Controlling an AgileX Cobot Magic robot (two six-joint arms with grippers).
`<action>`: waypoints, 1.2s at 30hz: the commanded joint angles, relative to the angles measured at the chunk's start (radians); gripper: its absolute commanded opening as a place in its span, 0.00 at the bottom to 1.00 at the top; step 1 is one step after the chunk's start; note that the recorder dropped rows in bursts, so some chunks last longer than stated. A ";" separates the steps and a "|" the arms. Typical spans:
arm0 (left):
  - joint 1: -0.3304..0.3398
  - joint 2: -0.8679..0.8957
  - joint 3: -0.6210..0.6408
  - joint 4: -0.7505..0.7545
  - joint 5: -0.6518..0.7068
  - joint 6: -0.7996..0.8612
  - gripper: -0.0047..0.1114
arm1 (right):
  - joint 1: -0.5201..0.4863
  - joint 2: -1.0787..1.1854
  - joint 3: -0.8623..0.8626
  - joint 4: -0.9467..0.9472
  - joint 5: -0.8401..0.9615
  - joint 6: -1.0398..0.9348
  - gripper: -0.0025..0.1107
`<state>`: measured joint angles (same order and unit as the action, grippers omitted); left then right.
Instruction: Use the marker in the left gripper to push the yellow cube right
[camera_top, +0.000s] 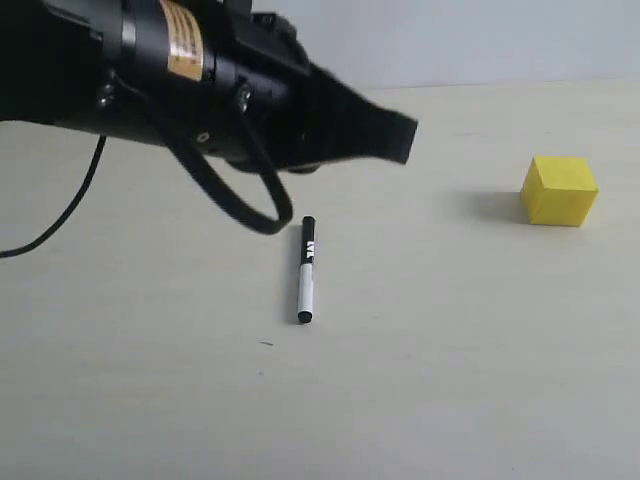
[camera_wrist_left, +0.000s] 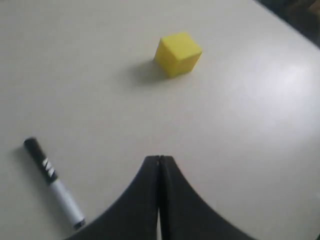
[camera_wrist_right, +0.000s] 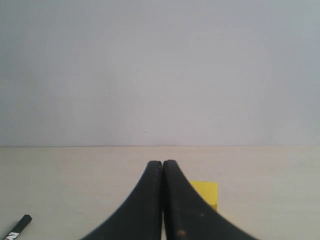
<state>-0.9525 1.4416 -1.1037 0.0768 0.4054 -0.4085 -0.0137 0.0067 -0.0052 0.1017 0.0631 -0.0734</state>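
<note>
The marker (camera_top: 306, 270), white barrel with a black cap, lies flat on the table, held by nothing; the left wrist view has the marker (camera_wrist_left: 54, 183) too. My left gripper (camera_top: 405, 137) hovers above and behind it, shut with nothing between its fingers; in its own view my left gripper (camera_wrist_left: 160, 159) has the jaws pressed together. The yellow cube (camera_top: 559, 190) rests on the table far to the right, apart from both. My right gripper (camera_wrist_right: 163, 163) is shut and empty, with the yellow cube (camera_wrist_right: 206, 193) partly hidden behind it. A black marker end (camera_wrist_right: 19, 224) shows at that view's corner.
The pale table (camera_top: 450, 350) ends at a grey wall (camera_top: 450, 40) behind. A black cable (camera_top: 60, 220) loops down from the left arm toward the table at the left.
</note>
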 joint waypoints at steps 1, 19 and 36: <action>-0.006 -0.023 0.034 0.023 0.163 -0.017 0.04 | -0.003 -0.007 0.005 -0.001 -0.005 -0.003 0.02; 0.439 -1.073 1.012 0.051 -0.527 -0.057 0.04 | -0.003 -0.007 0.005 -0.001 -0.005 -0.003 0.02; 0.892 -1.442 1.104 0.051 -0.305 0.111 0.04 | -0.003 -0.007 0.005 -0.001 -0.005 -0.003 0.02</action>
<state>-0.0626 0.0065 0.0008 0.1239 0.0998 -0.2962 -0.0137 0.0067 -0.0052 0.1017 0.0631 -0.0734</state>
